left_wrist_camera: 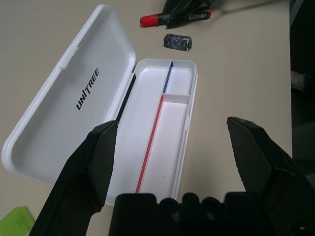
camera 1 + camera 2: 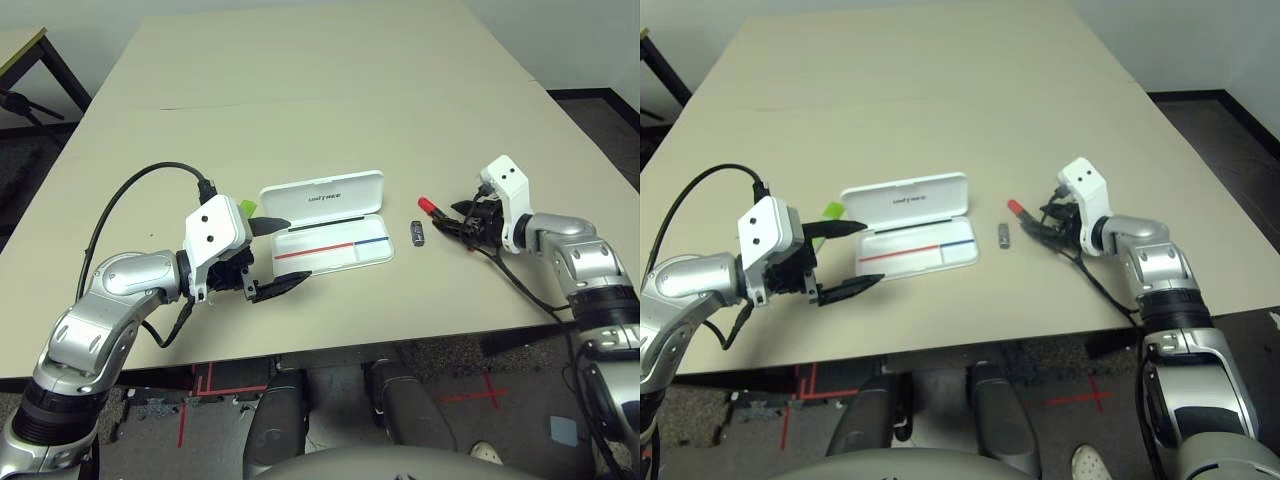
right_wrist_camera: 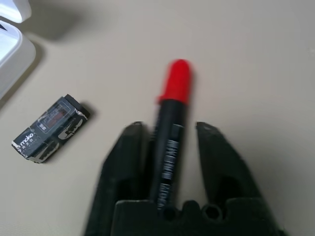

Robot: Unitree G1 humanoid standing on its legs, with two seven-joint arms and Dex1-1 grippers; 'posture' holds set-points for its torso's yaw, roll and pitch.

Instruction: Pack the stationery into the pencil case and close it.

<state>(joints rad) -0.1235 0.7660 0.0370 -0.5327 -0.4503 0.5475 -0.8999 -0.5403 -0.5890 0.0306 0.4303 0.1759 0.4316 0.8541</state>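
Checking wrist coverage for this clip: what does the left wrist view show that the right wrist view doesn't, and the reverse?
Left wrist alone: the left tool, jaws wide apart, the open pencil case's red and blue dividers, its lettered lid, and a corner of the lime-green highlighter.
Right wrist alone: the right tool with a finger on either side of the marker's barrel.
Both: the red marker, the dark grey block, the tan table.
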